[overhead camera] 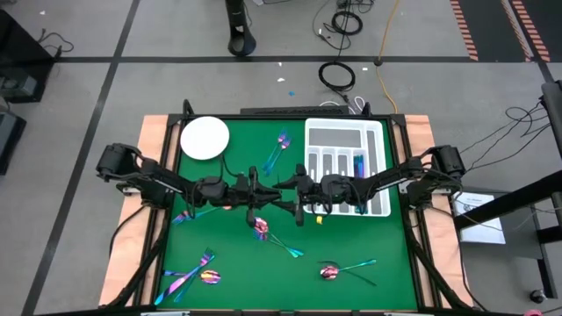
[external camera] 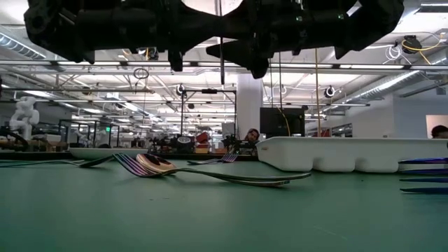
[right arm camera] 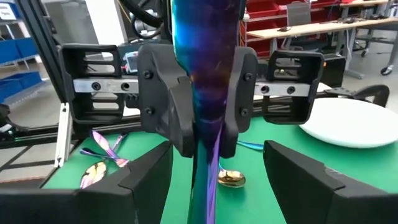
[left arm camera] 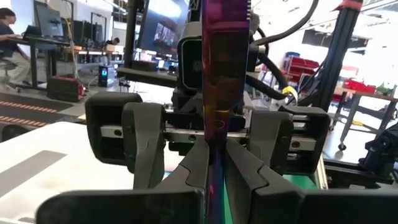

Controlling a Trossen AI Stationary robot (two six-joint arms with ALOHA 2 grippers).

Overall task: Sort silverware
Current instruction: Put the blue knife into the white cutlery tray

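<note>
Above mid-tabletop, the left end effector (right arm camera: pixel 205 93) clamps an upright knife (right arm camera: pixel 205 81), its ends cut off in both wrist views. Facing it, the right end effector (left arm camera: pixel 211 134) stands open, fingers (left arm camera: pixel 143 149) apart. Other silverware (overhead camera: pixel 198 276) lies scattered on the green tabletop (overhead camera: pixel 246 272).

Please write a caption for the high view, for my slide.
Left gripper and right gripper meet above the silverware; tray nearby.

I see iridescent purple-blue metal silverware (right arm camera: pixel 205 93) on my green table mat (overhead camera: pixel 237 263), beside a plain white plate (overhead camera: pixel 205 138).
</note>
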